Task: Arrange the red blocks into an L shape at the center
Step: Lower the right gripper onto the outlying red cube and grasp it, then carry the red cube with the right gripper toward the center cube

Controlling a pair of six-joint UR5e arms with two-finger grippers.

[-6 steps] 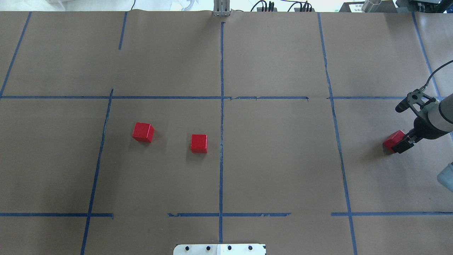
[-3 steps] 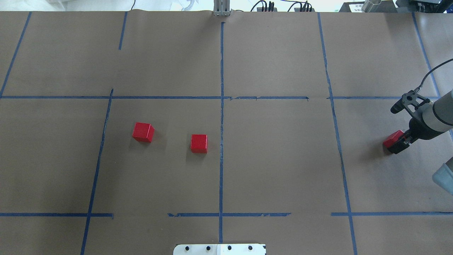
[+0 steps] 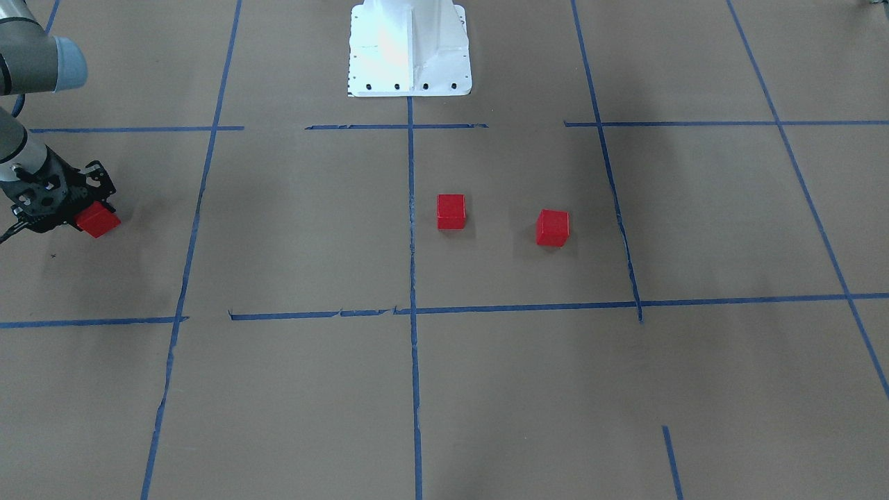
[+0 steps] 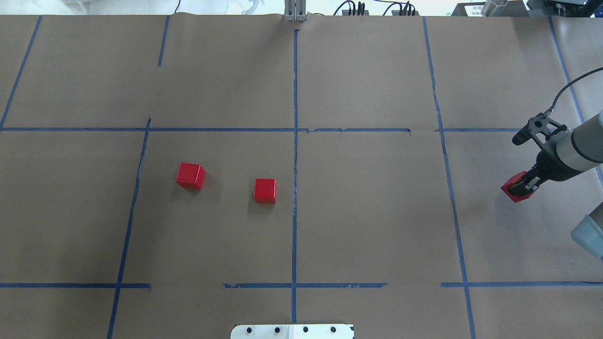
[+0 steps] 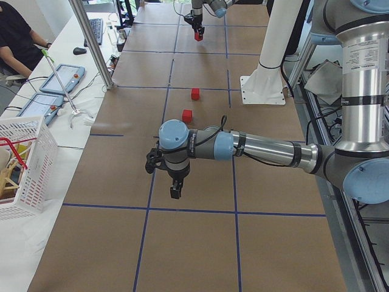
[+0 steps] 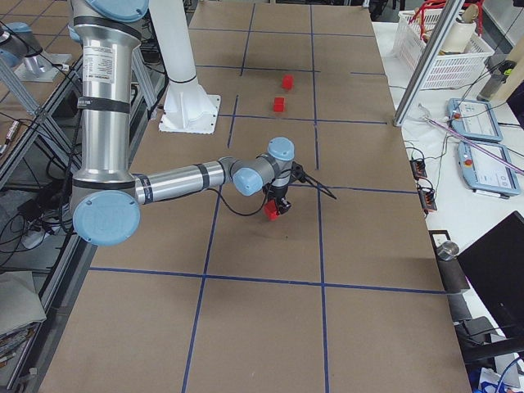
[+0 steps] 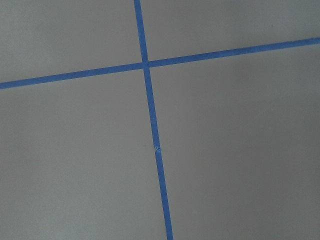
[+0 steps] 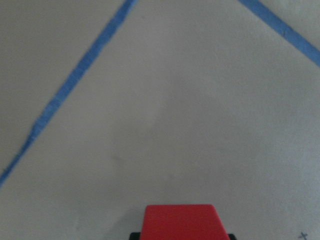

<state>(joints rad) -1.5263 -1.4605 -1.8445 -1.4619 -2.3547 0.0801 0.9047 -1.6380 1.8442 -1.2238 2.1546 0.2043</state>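
From behind the robot base (image 4: 292, 331) my overhead camera looks forward; the front one faces it; both share the tabletop (image 4: 377, 212).

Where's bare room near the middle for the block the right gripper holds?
Right of the center tape line, up to the next tape line, is bare paper. Left of it sit two red blocks, apart. The right gripper holds the third block.

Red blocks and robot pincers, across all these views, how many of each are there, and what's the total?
Red blocks: 3, two loose on the paper, plus the held block in the right pincer.
Pincers: 2, the right one and the left pincer.
Total: 5.
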